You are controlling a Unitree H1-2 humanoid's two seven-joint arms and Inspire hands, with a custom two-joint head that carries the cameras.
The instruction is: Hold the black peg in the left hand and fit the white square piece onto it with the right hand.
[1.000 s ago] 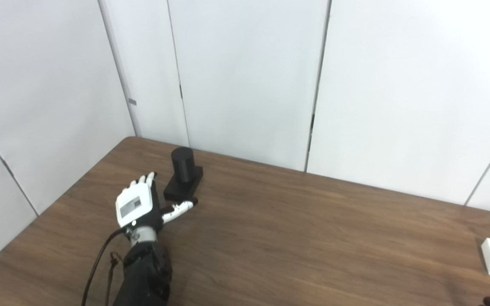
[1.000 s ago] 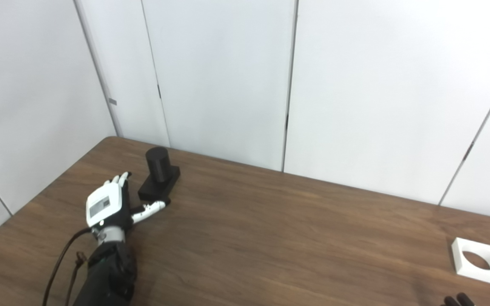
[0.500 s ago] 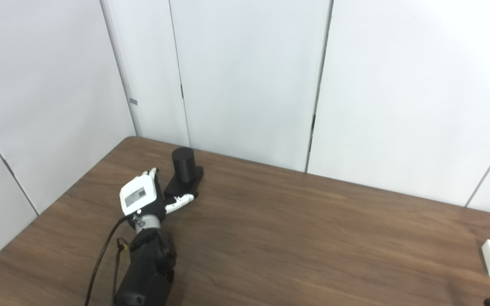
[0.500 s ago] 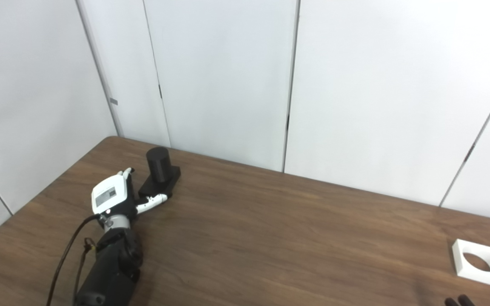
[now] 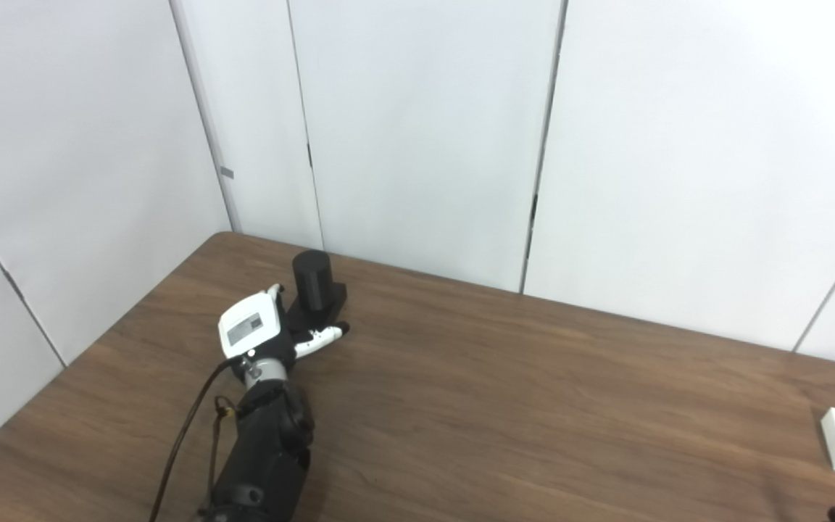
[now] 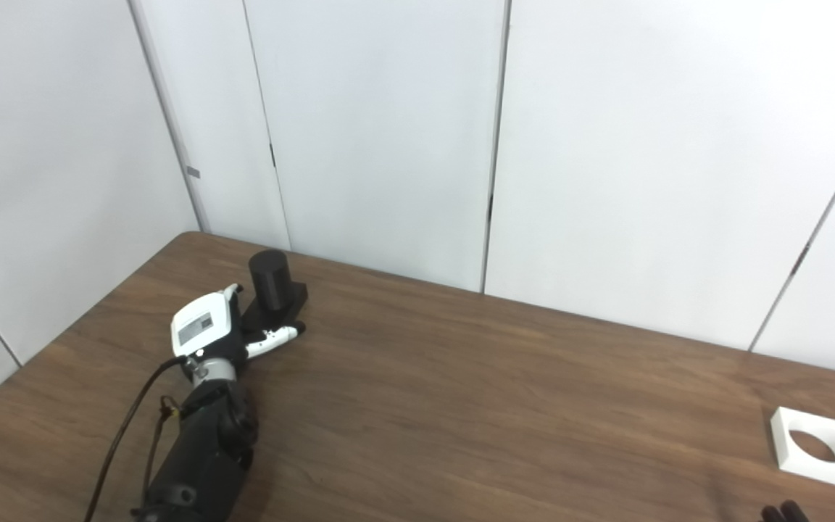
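Since a second ago: left hand point(image 5: 256, 335) has advanced up the brown wood-grain table point(image 6: 461, 406) to the black peg point(image 5: 312, 280), a cylinder upright on a flat black square base near the far-left corner. Fingers lie along the base's left side, thumb stretches across its near edge; hand spread around the base, not clamped on it, apparently positioned to close and steady the peg. White square piece with round hole point(image 6: 815, 444): flat at the table's near right, well apart, untouched. Right hand point(image 6: 783, 513): only dark fingertips show at the bottom edge; spread or closed, cannot tell
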